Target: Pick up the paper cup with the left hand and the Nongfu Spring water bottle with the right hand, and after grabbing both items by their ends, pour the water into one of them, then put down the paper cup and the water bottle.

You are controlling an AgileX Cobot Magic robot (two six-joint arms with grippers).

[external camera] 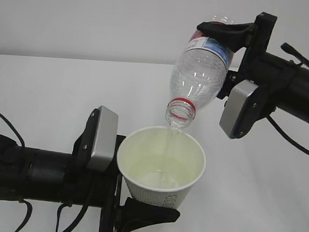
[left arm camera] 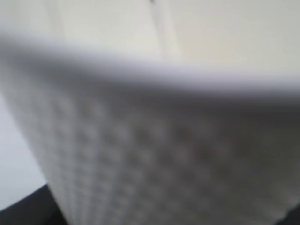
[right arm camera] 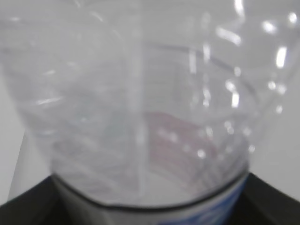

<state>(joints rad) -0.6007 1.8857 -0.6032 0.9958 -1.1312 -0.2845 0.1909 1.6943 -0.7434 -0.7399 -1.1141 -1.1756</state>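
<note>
- White table [external camera: 50, 87], pale wall behind.
- Left hand [external camera: 147, 214] grips paper cup [external camera: 161, 167] at its base; cup held off the table, slightly tilted.
- Cup print dark, unreadable.
- Right hand [external camera: 226, 31] grips Nongfu Spring water bottle [external camera: 200, 71] at its bottom end, mouth down over cup.
- Label red, white, blue; text illegible.
- Water [external camera: 158, 177] pooled in cup.

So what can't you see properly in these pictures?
- Paper cup print: outside view, too small and partly behind the left gripper; left wrist view is blurred.
- Bottle base: outside view, behind the right gripper.
- Bottle label: right wrist view, blurred and cut off at the bottom edge.
- Left arm: cut off by the left edge.
</note>
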